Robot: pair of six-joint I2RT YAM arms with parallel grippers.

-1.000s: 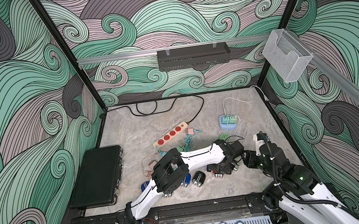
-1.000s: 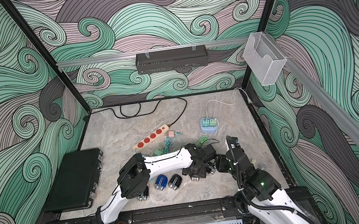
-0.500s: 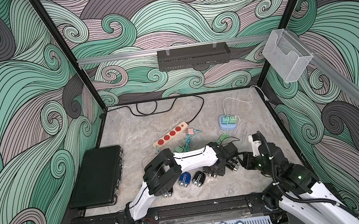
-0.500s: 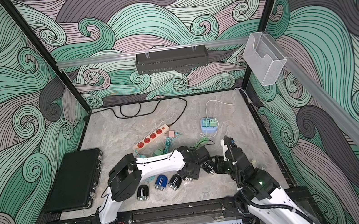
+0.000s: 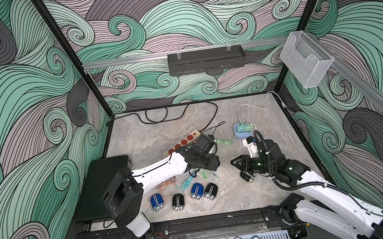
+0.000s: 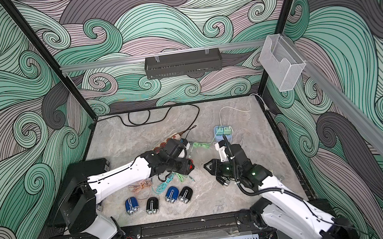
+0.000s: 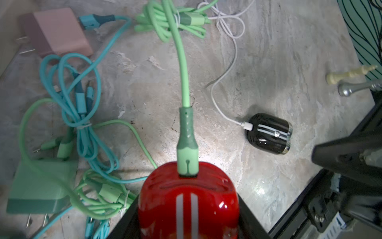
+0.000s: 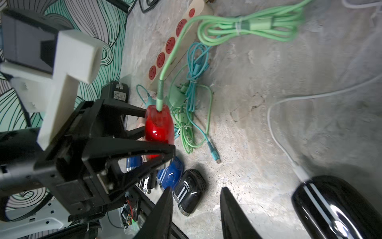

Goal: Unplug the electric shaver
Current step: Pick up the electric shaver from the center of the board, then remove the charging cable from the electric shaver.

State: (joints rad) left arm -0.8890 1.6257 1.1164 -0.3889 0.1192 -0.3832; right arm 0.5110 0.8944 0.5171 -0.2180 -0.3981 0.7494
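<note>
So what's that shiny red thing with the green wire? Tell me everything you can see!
It is the red shaver, small, rounded and glossy like hard plastic, with two pale stripes along its body. A green plug is pushed into its end, and the green cable runs off to a bundled coil. The left gripper holds it, black jaws pressing both sides. Its other end is hidden.

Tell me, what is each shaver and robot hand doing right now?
Red shaver: gripped, green cable plugged in.
Black shaver: lying down, white cable plugged in.
Four loose shavers: lying down, no cables.
Left gripper: shut on the red shaver.
Right gripper: open, empty.
</note>
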